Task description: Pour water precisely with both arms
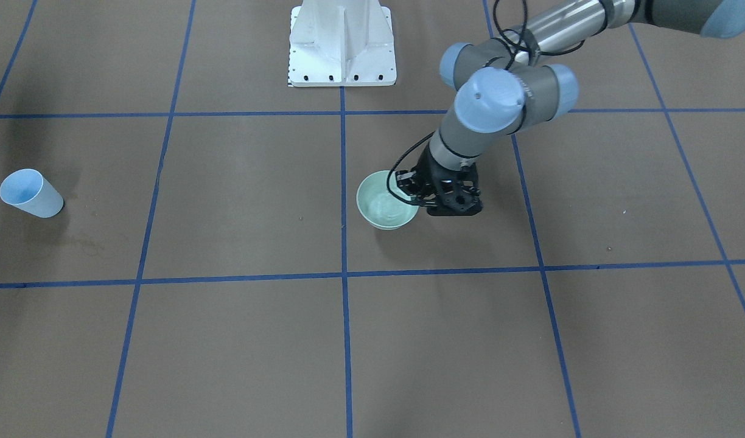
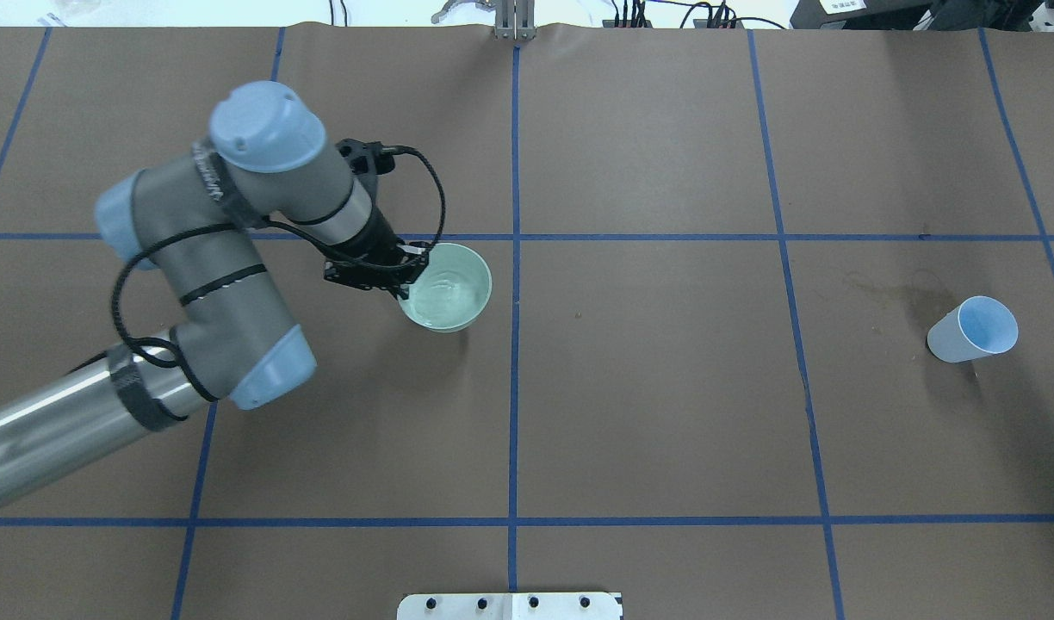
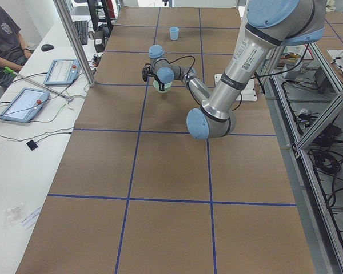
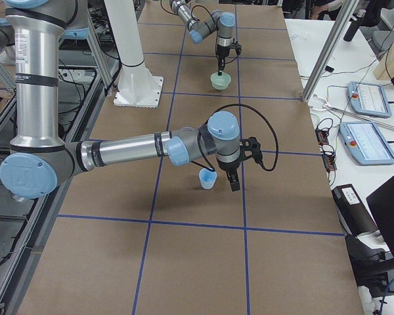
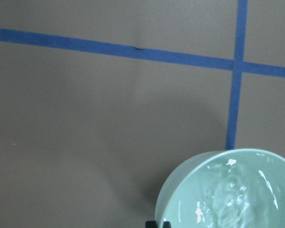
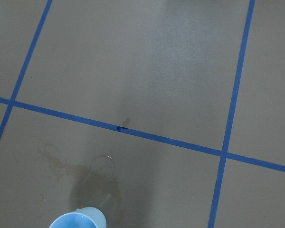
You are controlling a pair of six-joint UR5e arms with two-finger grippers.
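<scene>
- Left claw [image 2: 406, 280] looks clamped on the rim of the pale-green round bowl [image 2: 487, 284], mid-tabletop [image 2: 665, 387]; clear water [image 2: 445, 293] ripples inside.
- Right claw [image 4: 234, 186] hangs beside the light-blue cup [image 2: 966, 331]; it's empty; can't tell if it's open or shut.
- Any bowl-to-cup pour lies ahead, I'd judge.

A brown paper cover [image 2: 665, 405] spans the bench, split into squares by blue tape lines [image 2: 515, 387]. A white bolted pedestal [image 1: 342, 42] stands at the middle of 1 long edge. A pale green bowl [image 1: 384, 225] is upright near the bench's middle, just beside the centre tape line. A light blue cup [image 2: 953, 343] stands close to the right end in the overhead view, with dark damp stains [image 6: 92, 183] on the paper beside it. Beyond the other long edge, a white side table [image 3: 23, 165] carries 2 touch panels [image 3: 18, 104], a keyboard [image 3: 80, 31] and a mouse [image 3: 47, 47]. A person in a dark shirt [image 3: 3, 34] is at its far end.
</scene>
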